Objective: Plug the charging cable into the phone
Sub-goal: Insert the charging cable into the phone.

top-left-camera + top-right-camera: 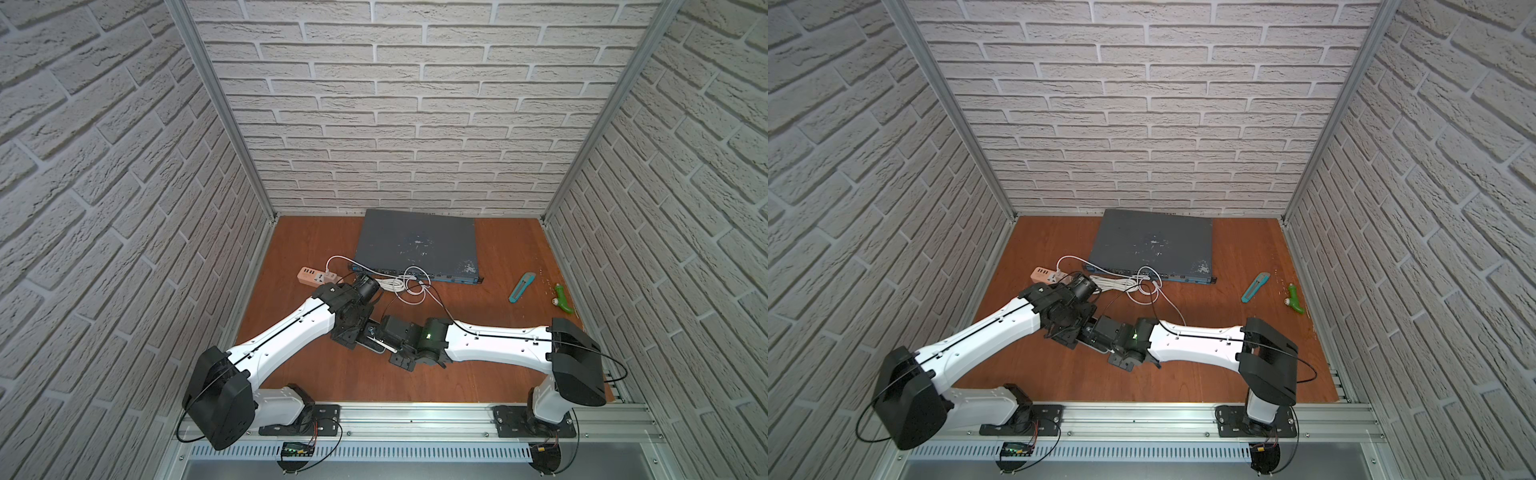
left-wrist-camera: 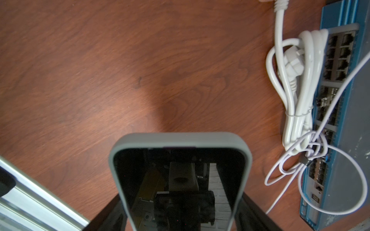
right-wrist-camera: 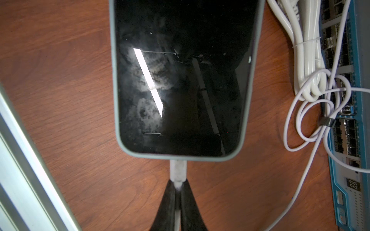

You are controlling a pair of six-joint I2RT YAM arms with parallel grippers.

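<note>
Two grips set: left gripper [image 2: 181,212] clamps the phone [image 3: 180,80], right gripper [image 3: 178,186] pinches the charging cable [image 3: 178,170] plug at its bottom edge; the plug is already seated, so you now need to open the right gripper.

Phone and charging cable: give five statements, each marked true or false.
The right hand pinches the charging cable just behind its plug. True.
The phone has a lit screen. False: it is dark, showing only reflections.
The plug meets the phone's short edge. True.
The left hand is away from the phone. False: the phone sits between its fingers.
The teal knife lies on the grey box. False: it lies on the table beside it.
</note>
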